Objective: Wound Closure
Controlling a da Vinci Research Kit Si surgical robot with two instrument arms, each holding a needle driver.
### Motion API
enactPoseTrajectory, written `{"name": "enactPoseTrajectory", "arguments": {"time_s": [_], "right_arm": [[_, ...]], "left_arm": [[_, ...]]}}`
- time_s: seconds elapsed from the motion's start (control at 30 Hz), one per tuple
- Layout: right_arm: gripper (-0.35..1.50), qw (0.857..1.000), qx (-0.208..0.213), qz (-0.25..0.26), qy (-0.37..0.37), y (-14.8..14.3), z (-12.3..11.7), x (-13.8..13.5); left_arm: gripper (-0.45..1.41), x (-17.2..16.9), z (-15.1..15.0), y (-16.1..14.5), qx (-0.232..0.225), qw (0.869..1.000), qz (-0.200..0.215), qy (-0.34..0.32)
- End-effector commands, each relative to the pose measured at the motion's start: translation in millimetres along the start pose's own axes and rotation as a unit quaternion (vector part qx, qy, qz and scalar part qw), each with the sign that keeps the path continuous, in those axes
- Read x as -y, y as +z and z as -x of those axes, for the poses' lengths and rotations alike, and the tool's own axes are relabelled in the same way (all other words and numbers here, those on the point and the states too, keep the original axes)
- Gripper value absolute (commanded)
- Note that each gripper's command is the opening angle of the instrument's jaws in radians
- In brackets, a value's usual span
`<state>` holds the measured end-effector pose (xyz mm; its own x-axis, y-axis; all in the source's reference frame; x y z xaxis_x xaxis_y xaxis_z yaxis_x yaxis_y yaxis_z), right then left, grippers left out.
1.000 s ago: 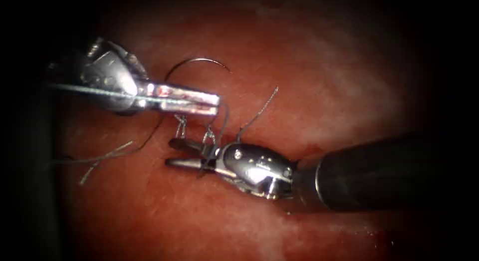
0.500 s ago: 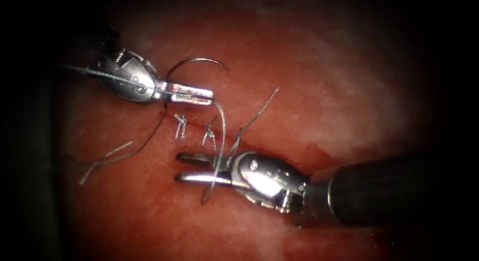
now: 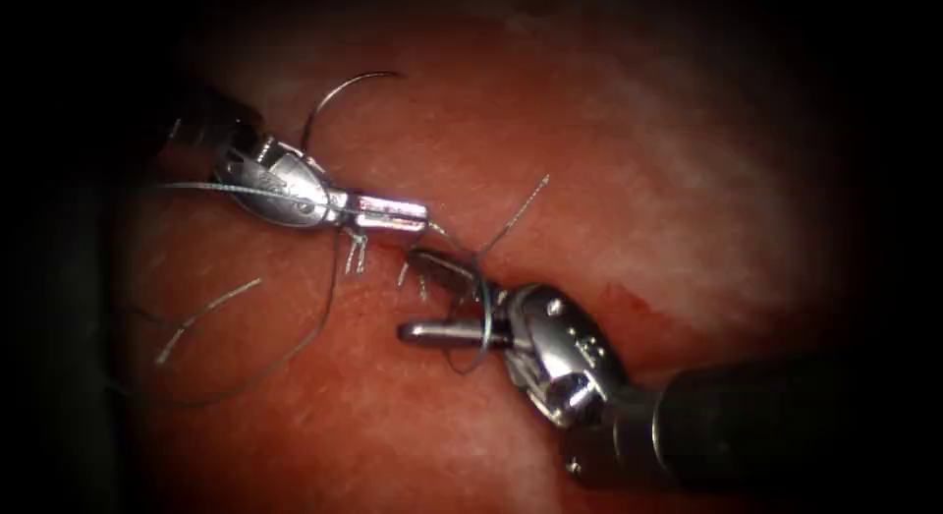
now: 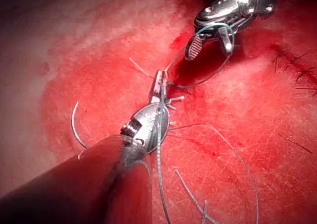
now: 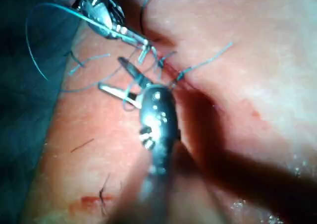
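At the cut's left end: the left tool (image 3: pixel 422 215) lies low over the tissue (image 3: pixel 629 150), tip pointing right, just above two finished stitches (image 3: pixel 356 251).
Left jaws: pressed together, pinching the thread (image 3: pixel 324 317) at their tip; the left wrist view (image 4: pixel 159 76) shows the same tight pinch.
Right tool (image 3: pixel 408 293): comes in from the lower right, tip pointing left, just below the cut (image 3: pixel 589 283).
Right jaws: spread wide and clamping nothing; a loop of thread hangs across them near the hinge, seen too in the right wrist view (image 5: pixel 110 74).
Thread path: from the left tip it runs a short way right to the loop on the right tool; another length sweeps down and left in a wide arc over the tissue.
Needle (image 3: pixel 344 89): free, held by neither tool, a thin arc lying on the tissue above the left tool's wrist, left of the stitches; its lower end passes behind the tool, so I cannot tell whether that end touches it. The left wrist view (image 4: pixel 74 125) shows it beside the shaft, not in the tissue.
Cut ends (image 3: pixel 206 313): loose strands lie well left of the cut.
Tail (image 3: pixel 521 204): one strand stands up to the right of the stitches.
Red fluid (image 3: pixel 629 303): a small patch on the cut, right of the right tool's wrist.
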<state>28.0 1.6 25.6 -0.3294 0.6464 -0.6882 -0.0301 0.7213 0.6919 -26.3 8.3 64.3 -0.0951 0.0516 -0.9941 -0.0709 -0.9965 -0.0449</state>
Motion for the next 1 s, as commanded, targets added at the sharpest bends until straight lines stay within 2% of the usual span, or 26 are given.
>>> {"name": "enactPoseTrajectory", "arguments": {"time_s": [0.03,0.17,0.3,0.4,0.47,0.53,0.6,0.73,1.0], "right_arm": [[0.74,1.0,-0.003,0.004,0.004,0.2,1.2,0.6],[0.74,1.0,-0.02,0.013,0.012,-0.3,0.8,0.4],[0.66,0.999,-0.02,0.042,0.012,-1.4,0.1,-0.2],[0.56,0.997,-0.032,0.069,0.018,-2.2,-0.5,-1.0],[0.46,0.992,-0.04,0.099,0.062,-2.5,-0.3,-1.5],[0.38,0.98,-0.054,0.134,0.14,-2.8,-0.1,-2.1],[0.38,0.968,-0.057,0.157,0.188,-3.0,0.1,-2.6],[0.26,0.951,-0.046,0.201,0.23,-3.7,1.0,-3.6],[0.26,0.915,-0.05,0.269,0.297,-5.9,4.2,-5.4]], "left_arm": [[-0.45,-1.3,1.0,0.7,0.003,1.0,0.002,0.0],[-0.45,-2.1,2.4,1.1,0.012,1.0,0.005,0.0],[-0.45,-2.9,3.2,1.0,0.022,1.0,0.008,-0.001],[-0.45,-3.7,3.3,0.9,0.027,1.0,0.009,0.002],[-0.45,-4.1,3.1,0.9,0.03,1.0,0.009,0.001],[-0.45,-4.5,2.7,1.2,0.032,0.999,0.005,0.0],[-0.45,-4.9,2.1,1.5,0.03,1.0,0.007,-0.002],[-0.45,-5.4,1.2,2.2,0.029,1.0,0.009,-0.005],[-0.45,-5.9,-0.1,2.4,0.029,0.999,0.008,-0.01]]}}
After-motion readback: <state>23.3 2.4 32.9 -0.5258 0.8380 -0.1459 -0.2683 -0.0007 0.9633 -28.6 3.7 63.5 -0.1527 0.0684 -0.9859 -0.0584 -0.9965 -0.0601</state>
